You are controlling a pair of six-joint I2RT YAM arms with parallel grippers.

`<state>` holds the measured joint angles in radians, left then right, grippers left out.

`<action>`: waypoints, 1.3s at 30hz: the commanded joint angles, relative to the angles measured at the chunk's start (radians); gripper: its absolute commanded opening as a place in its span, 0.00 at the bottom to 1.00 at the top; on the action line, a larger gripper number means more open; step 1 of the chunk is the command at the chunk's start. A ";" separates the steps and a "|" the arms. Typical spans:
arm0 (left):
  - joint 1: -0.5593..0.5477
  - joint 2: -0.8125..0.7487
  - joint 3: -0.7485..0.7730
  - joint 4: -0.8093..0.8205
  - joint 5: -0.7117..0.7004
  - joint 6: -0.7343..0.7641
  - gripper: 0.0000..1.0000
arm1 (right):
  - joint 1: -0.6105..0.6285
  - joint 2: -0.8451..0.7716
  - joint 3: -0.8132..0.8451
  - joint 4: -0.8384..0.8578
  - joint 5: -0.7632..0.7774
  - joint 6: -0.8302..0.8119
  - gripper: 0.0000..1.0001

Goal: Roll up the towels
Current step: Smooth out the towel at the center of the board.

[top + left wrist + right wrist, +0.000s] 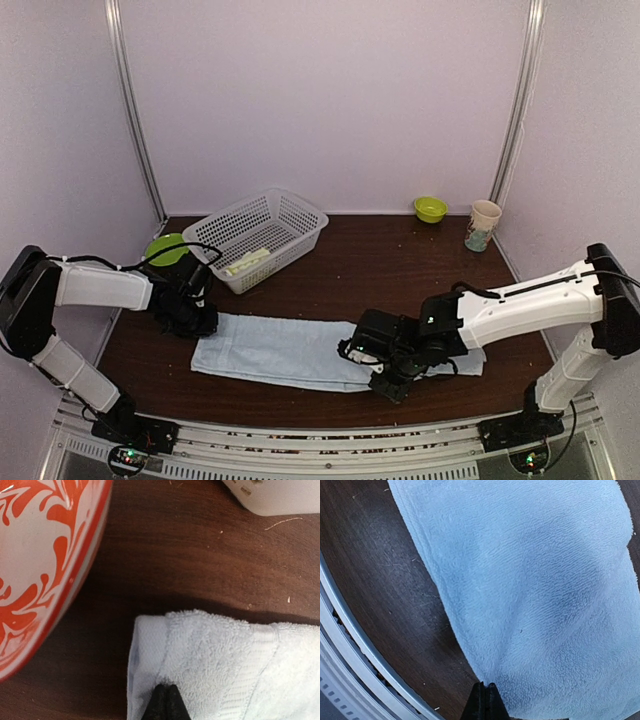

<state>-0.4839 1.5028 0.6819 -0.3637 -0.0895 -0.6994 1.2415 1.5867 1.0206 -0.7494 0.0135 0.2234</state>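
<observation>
Dark bench (400, 265), pale blue towel (270, 350) flat between my pincers. I see left pincer (165, 702) closed, tips on towel corner; right pincer (485, 700) closed at towel edge; cannot tell if cloth pinched.

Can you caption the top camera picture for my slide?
Left claw and right claw pinch the left end and front edge of a flat pale blue towel near a white basket.

We see a dark wooden counter (400, 268) carrying a pale blue towel (270, 350) spread flat, a white mesh basket (296, 214), a green bowl (431, 208) and a cup (483, 225).
</observation>
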 commanded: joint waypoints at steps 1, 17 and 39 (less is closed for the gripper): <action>0.011 0.076 -0.055 -0.072 0.016 0.010 0.00 | 0.009 0.061 0.000 -0.003 -0.015 0.003 0.00; -0.041 -0.130 -0.072 -0.140 0.162 0.008 0.41 | -0.238 -0.246 -0.026 0.058 0.018 0.243 0.66; -0.334 0.050 0.133 -0.091 0.075 -0.077 0.27 | -0.979 -0.425 -0.528 0.261 -0.024 0.461 0.58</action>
<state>-0.8158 1.5028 0.8555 -0.5007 0.0338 -0.7612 0.2855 1.0996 0.5083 -0.5610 0.0376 0.6834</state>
